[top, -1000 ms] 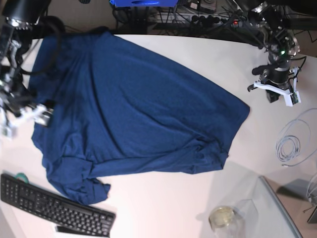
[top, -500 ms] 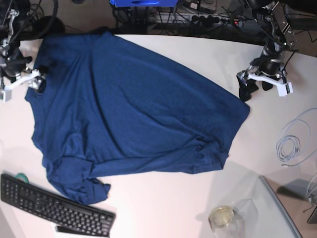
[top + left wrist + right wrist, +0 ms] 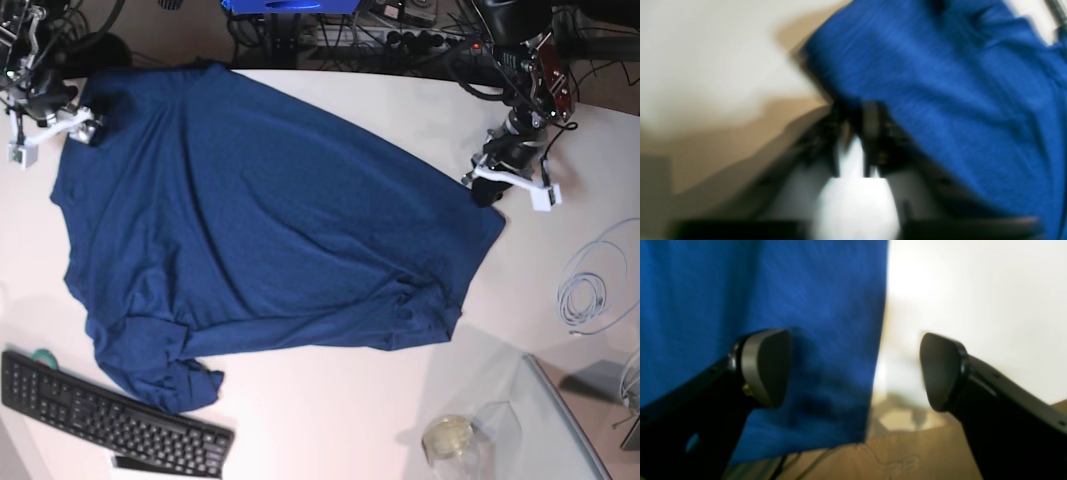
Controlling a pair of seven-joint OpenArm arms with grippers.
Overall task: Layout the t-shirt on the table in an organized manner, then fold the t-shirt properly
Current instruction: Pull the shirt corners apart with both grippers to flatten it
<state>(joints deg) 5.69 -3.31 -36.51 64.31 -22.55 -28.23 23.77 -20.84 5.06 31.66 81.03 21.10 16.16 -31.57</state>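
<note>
The dark blue t-shirt (image 3: 260, 220) lies spread over the white table (image 3: 330, 400), bunched at its lower left and lower right. At the shirt's right corner my left gripper (image 3: 487, 190) is down on the cloth. In the blurred left wrist view its fingers (image 3: 870, 126) are closing at the edge of the t-shirt (image 3: 957, 100). My right gripper (image 3: 55, 135) stands open at the shirt's upper left edge. In the right wrist view the right gripper (image 3: 853, 370) straddles that edge: one finger (image 3: 766, 366) is over the t-shirt (image 3: 740, 290), the other over bare table (image 3: 973, 290).
A black keyboard (image 3: 110, 415) lies at the front left, just below the bunched sleeve. At the front right stand a grey translucent tray (image 3: 540, 420) and a small jar (image 3: 450, 437). A coiled white cable (image 3: 590, 285) lies at the right edge. Cables and power strips run behind the table.
My left gripper has come down and left onto the shirt's right corner and is closing. My right gripper has come down toward the shirt's upper left corner, still open.
</note>
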